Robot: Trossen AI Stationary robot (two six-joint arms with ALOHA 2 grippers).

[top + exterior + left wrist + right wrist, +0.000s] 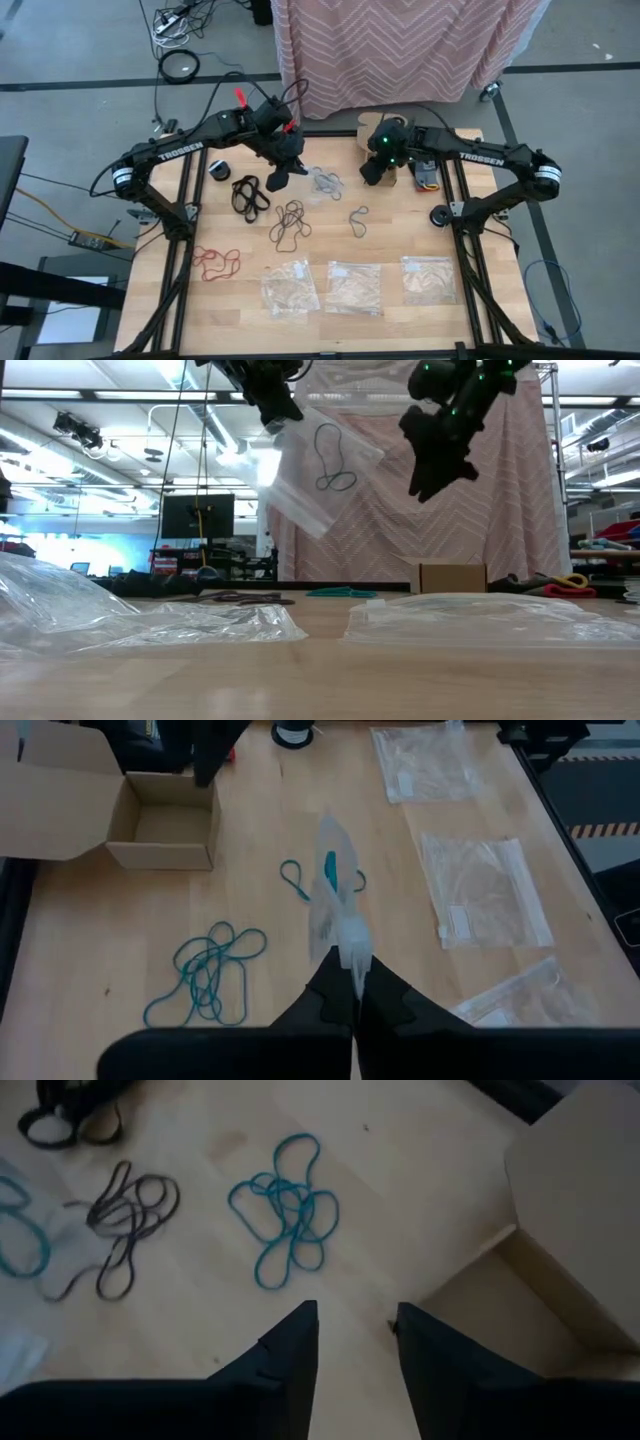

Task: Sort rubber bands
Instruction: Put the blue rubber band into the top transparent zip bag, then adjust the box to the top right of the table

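A: Item one: thin stretchy rubber bands in single-colour clusters. Black cluster (250, 193), dark brown cluster (289, 222) and red cluster (216, 262) lie on the pale wooden table (390, 250), left of centre. Teal-blue cluster (285, 1208) lies at the table's far middle, with a single loop (358, 219) apart on the boards.

B: Item two?

A: A clear crinkly plastic bag (320, 460), held in the air above the far middle, a few teal bands showing inside it. The left gripper (350, 982) is clenched on its edge. Three more clear bags (352, 287) lie flat along the near edge.

B: Right gripper (355, 1338)?

A: Released, nothing between its fingers, hovering above the table beside the open cardboard box (165, 820), near the teal cluster.

B: Handling note?

A: In my judgement, keep the bag's mouth steady and open while the right descends squarely on the teal cluster, pinching several loops, not one strand.
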